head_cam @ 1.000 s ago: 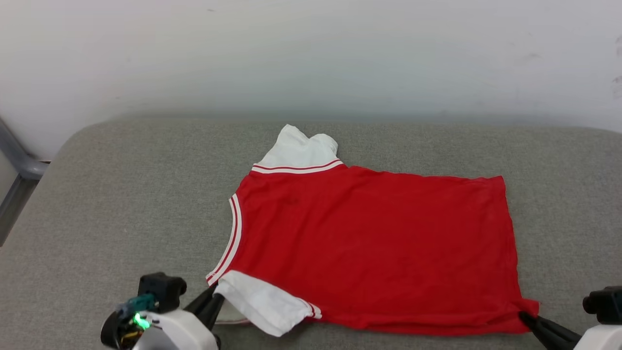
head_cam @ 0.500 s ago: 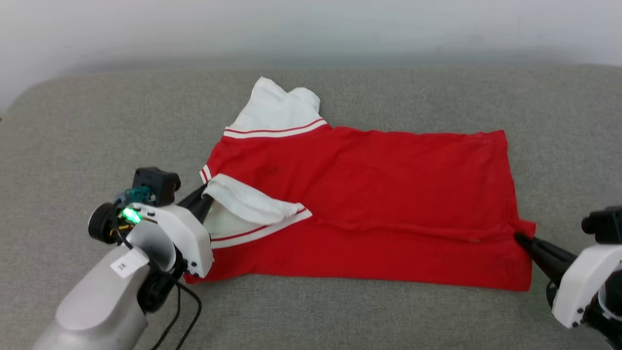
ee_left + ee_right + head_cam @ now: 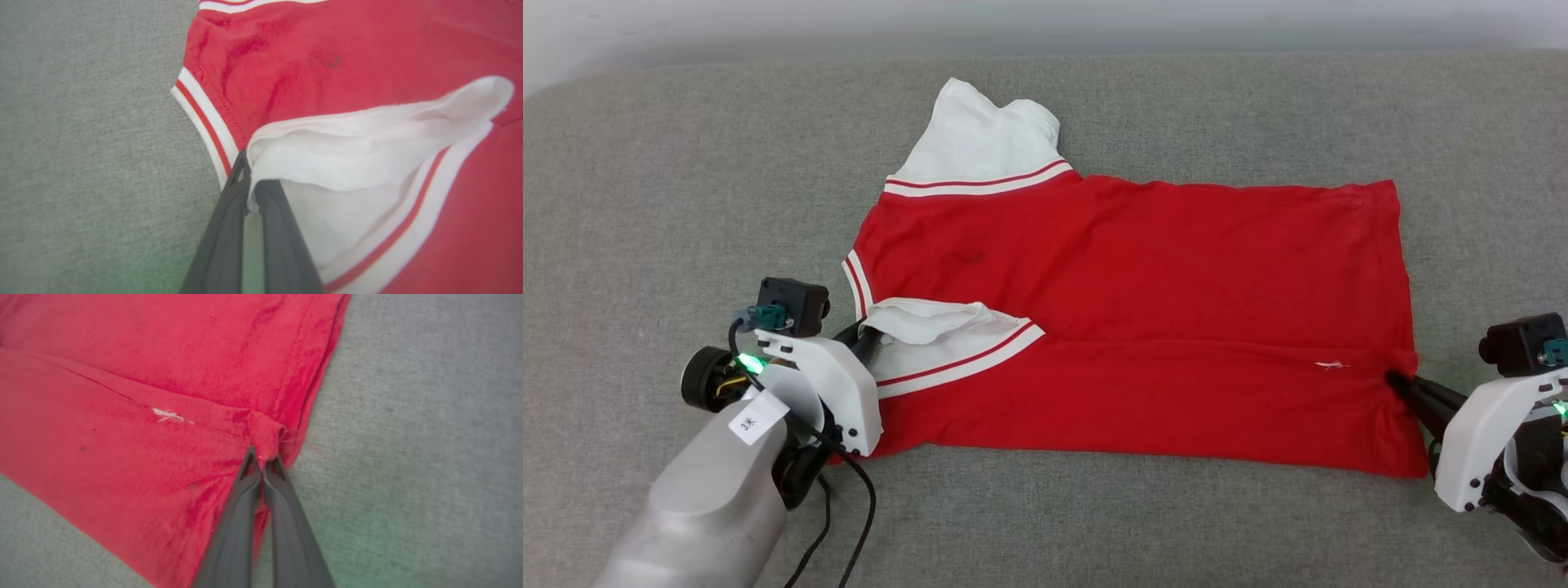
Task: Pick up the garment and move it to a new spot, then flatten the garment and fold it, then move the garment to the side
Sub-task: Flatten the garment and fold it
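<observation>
With my left jaws clamped on the white sleeve (image 3: 923, 322) of the red jersey T-shirt (image 3: 1127, 261), right jaws on its hem corner (image 3: 1401, 364), I should let go of both here.

Red garment (image 3: 1143, 269), white sleeves (red-white striped trim), on grey couch (image 3: 686, 163).

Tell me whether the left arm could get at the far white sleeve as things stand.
Probably not yet: the left gripper is shut on the near sleeve of the garment. The far sleeve lies uncovered, so it likely could once it lets go.
</observation>
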Available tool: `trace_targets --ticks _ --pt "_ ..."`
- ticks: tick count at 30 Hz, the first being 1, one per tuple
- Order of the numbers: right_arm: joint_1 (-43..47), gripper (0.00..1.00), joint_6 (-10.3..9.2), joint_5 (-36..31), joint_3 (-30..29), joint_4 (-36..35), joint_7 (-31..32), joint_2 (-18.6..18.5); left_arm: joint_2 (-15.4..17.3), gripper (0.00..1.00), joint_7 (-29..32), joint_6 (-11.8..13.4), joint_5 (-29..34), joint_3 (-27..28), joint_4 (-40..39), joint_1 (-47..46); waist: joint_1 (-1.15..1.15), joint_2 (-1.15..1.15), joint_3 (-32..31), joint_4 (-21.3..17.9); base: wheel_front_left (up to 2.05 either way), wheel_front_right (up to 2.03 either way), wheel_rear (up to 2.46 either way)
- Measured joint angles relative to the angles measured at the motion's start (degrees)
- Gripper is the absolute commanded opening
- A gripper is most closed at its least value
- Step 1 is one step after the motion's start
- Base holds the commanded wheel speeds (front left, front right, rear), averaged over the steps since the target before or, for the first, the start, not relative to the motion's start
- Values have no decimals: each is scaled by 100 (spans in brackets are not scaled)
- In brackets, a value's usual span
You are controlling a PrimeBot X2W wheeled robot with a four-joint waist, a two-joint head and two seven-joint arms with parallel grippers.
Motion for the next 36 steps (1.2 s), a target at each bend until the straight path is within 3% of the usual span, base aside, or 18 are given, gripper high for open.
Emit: trace_targets --ticks 4,5,6,7,8,16,21,32,36 --pt "-83 0 -1 30 152 207 -200 68 -118 0 -163 -52 -89 -67 332 -51 0 0 -38 5 0 0 0" --pt "-98 26 0 34 183 243 -260 71 -144 0 -201 -55 -98 -87 407 -76 0 0 -58 7 0 0 0" --pt "-105 63 0 34 209 276 -320 75 -171 16 -256 -56 -98 -105 468 -98 0 0 -83 11 0 0 0" --pt "-108 100 0 34 234 303 -381 75 -194 67 -296 -58 -107 -122 534 -119 0 0 -113 15 0 0 0" --pt "-110 100 0 12 238 339 -475 74 -211 100 -344 -65 -126 -127 592 -141 0 0 -146 21 0 0 0" --pt "-8 100 -2 -91 199 131 -944 -33 -127 100 -388 -83 -241 -257 641 -381 -1 0 -499 124 0 0 0" --pt "295 100 -2 -99 127 -103 -984 -108 122 100 199 -89 -456 -559 205 -474 -1 0 -736 208 0 0 0" --pt "610 100 -2 -242 -196 -541 -771 -141 773 100 3184 -89 -1610 -1428 -1062 -770 -1 0 -1000 337 0 0 0" --pt "666 100 -2 -303 -288 -675 -649 -105 964 100 3944 -89 -1749 -1666 -1188 -853 -1 0 -964 313 0 0 0"
